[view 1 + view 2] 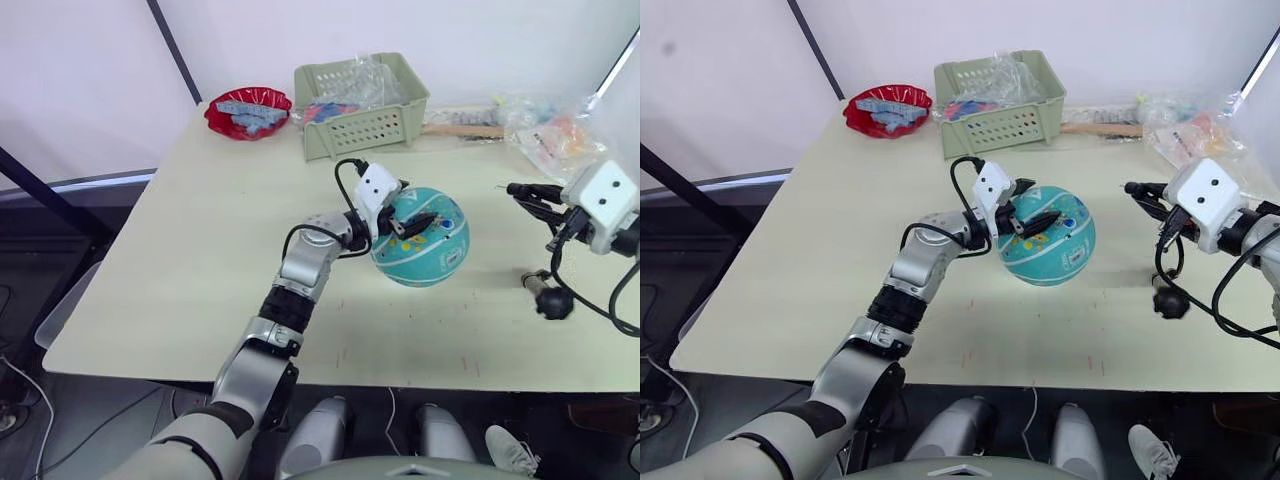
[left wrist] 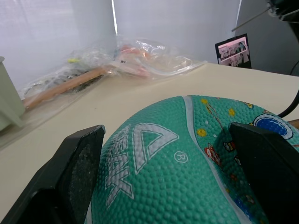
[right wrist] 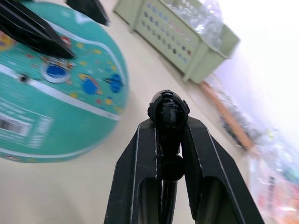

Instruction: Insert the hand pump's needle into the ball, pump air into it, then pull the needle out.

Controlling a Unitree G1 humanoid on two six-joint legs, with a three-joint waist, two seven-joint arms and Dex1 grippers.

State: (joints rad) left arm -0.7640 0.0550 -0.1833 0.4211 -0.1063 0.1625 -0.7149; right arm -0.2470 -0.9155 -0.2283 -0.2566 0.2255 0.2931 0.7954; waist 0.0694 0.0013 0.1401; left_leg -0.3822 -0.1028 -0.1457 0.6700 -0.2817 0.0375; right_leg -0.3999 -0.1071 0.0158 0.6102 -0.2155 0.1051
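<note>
Left eye view shows the ball point(image 1: 420, 238) resting on the table point(image 1: 190, 260), near the middle and a little toward the robot's right. The left gripper point(image 1: 408, 222) straddles the ball's upper left side with its jaws spread wide; in the left wrist view both black fingers point(image 2: 70, 182) press against the teal skin, so the ball is steadied rather than pinched.

The right gripper point(image 3: 168, 135) hovers well apart from the ball, on its right. In the right wrist view its jaws are clamped on a black fitting point(image 3: 168, 109) at the end of the hose point(image 1: 585, 295). This is probably the needle's holder, though the metal tip itself is only just visible. The hose trails down to a black knob point(image 1: 548, 296) hanging above the table, likely part of the hand pump.

What matters next: the fitting's long axis points leftward at the ball, and a small dark spot point(image 3: 21, 78) on the white stripe may be the valve. The right arm must carry the tip across to it.
</note>
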